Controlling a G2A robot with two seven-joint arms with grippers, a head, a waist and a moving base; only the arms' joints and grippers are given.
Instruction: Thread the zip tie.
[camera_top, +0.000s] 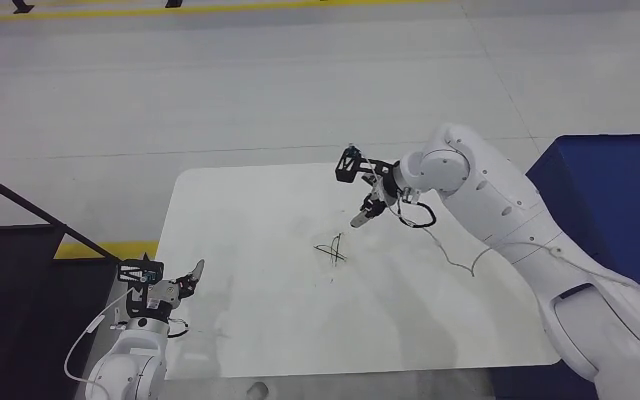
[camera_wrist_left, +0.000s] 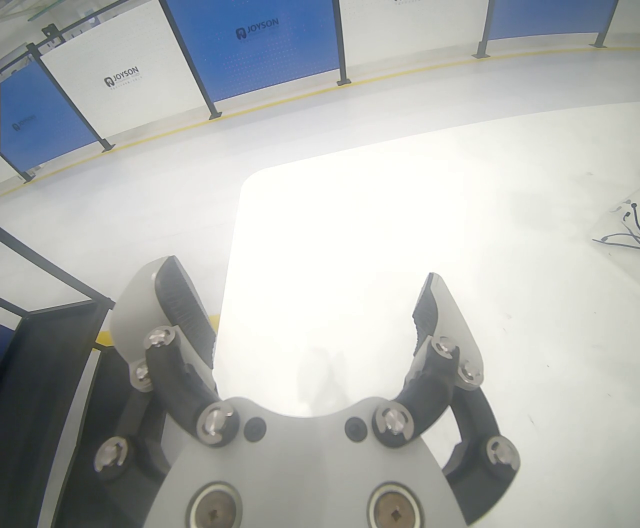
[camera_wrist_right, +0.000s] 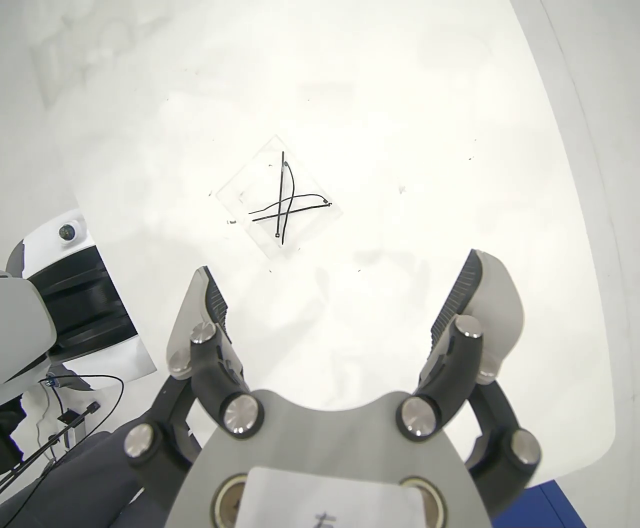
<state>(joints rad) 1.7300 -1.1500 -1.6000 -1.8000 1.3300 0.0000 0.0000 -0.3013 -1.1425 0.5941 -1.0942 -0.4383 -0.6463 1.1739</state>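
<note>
The white tabletop (camera_top: 262, 335) carries everything here; the right arm (camera_top: 500, 210) comes in over its right edge and bends toward the middle, and the left arm (camera_top: 130, 365) stands at the near left corner. The right gripper (camera_top: 360, 217) hangs above the surface between the far edge and the middle, its jaws spread wide with nothing between them; in its own wrist view the right gripper (camera_wrist_right: 340, 265) has bare tabletop (camera_wrist_right: 425, 125) between its ribbed pads (camera_wrist_right: 452, 295). The left gripper (camera_top: 190, 280) sits at the left edge toward the near corner, also spread apart and holding nothing; the left wrist view shows the left gripper (camera_wrist_left: 300, 270) facing across the tabletop (camera_wrist_left: 400, 225). Near the middle of the tabletop lies a clear square sheet (camera_wrist_right: 245, 192); on it rest the black zip ties (camera_wrist_right: 285, 205), thin strips crossing one another in a loose X; the zip ties (camera_top: 332, 250) are just beside the right gripper and well apart from the left one; from the left wrist the zip ties (camera_wrist_left: 622, 236) appear far across the surface.
</note>
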